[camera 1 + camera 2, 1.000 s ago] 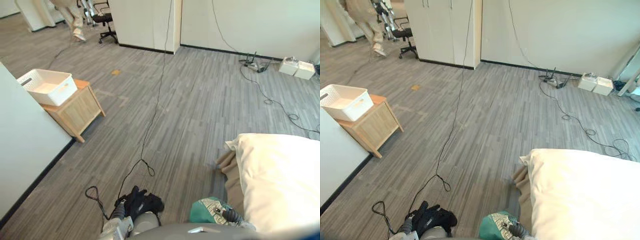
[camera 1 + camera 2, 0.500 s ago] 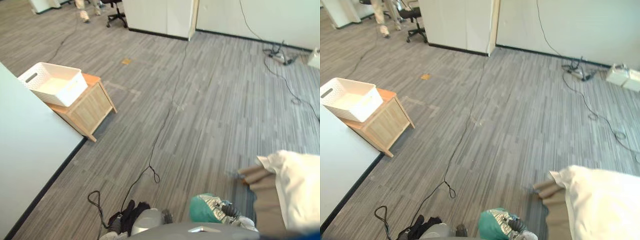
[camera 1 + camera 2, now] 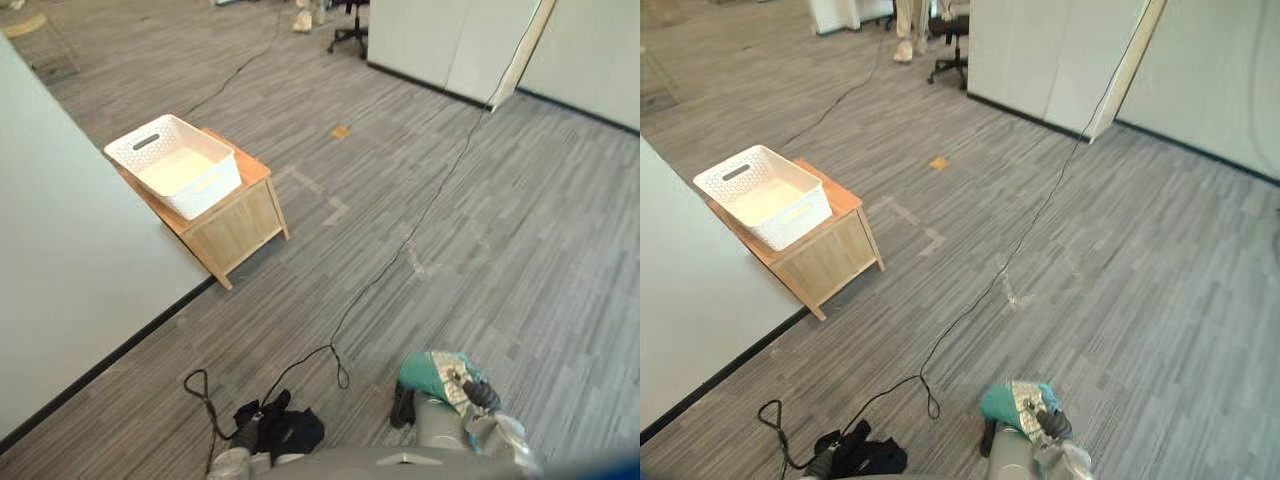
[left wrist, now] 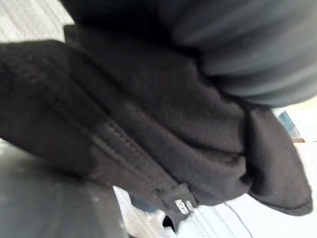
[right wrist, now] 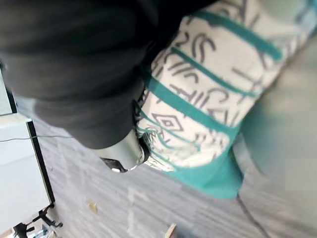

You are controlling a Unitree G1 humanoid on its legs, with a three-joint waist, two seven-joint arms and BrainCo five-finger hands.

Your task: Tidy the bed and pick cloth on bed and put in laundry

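At the near edge, 7 o'clock: left hand (image 4: 237,39) is closed on a black cloth (image 3: 288,432). At 5 o'clock, right hand (image 5: 69,59) is clenched on a teal patterned cloth (image 3: 435,370). Farther out, 10 o'clock: white laundry basket (image 3: 205,195) sits on a low wooden surface (image 3: 240,225). Far, 12 o'clock: office chair (image 3: 952,50), a person's shoe (image 3: 902,50).

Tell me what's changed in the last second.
The head camera swung left, away from the bed; the white basket on its wooden cabinet now sits nearer the middle. Unchanged: black cloth at the left hand, teal patterned cloth gripped in the right hand.
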